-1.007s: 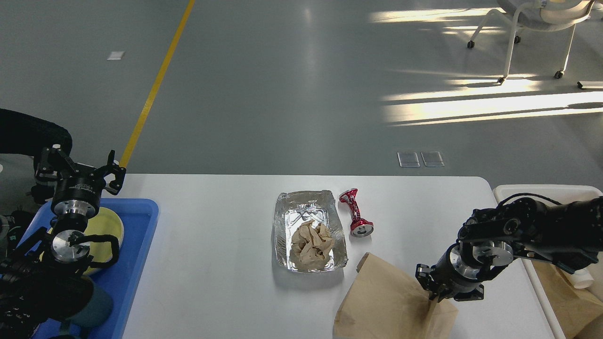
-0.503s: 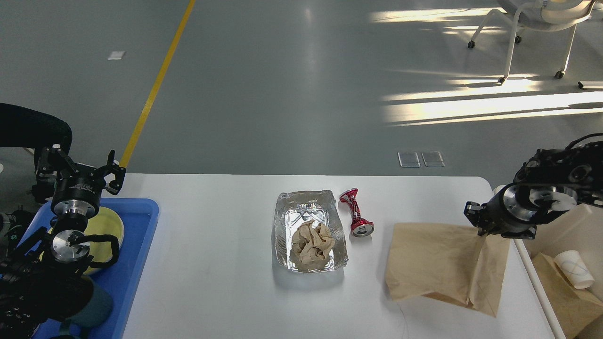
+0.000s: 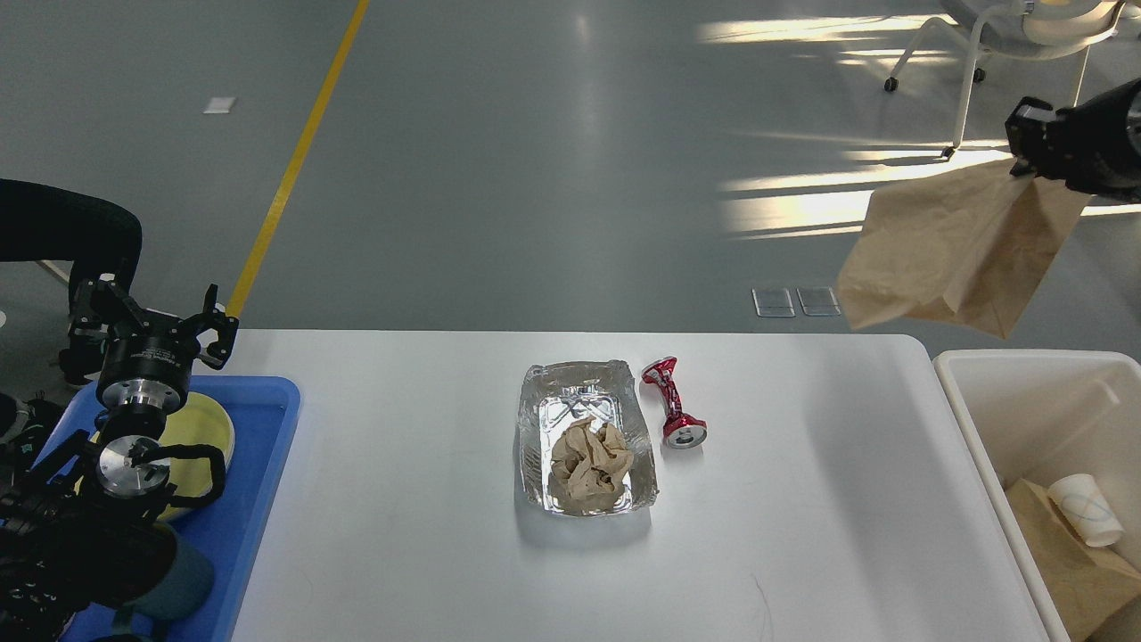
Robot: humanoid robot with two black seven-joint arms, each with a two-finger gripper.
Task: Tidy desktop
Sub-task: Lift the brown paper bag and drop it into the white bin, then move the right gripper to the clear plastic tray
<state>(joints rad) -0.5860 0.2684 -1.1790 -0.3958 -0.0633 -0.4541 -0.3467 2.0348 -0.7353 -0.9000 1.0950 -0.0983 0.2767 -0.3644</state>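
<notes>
From the head view, the change is plain: the brown paper bag (image 3: 958, 250), which a second ago lay flat at the near right of the desktop (image 3: 802, 499) under the right gripper (image 3: 1034, 147), has been lifted clear and now hangs high at the upper right, above and just beyond the off-white bin (image 3: 989, 392) beside the table's right edge. That reads as a throw-away step close to its drop, with the bag not yet over the bin's opening as far as this angle shows. The right gripper is clamped on the bag's upper corner, the paper dangling free below it. The left gripper (image 3: 201, 332) has not moved, hovering over the blue tray (image 3: 267, 428) near a yellow dish (image 3: 209, 428), its fingers spread and holding nothing. The desktop fills the lower middle and still carries a foil container (image 3: 584, 392) holding crumpled paper (image 3: 590, 459) and a crushed red can (image 3: 673, 403) just beside it, so tidying seems unfinished
</notes>
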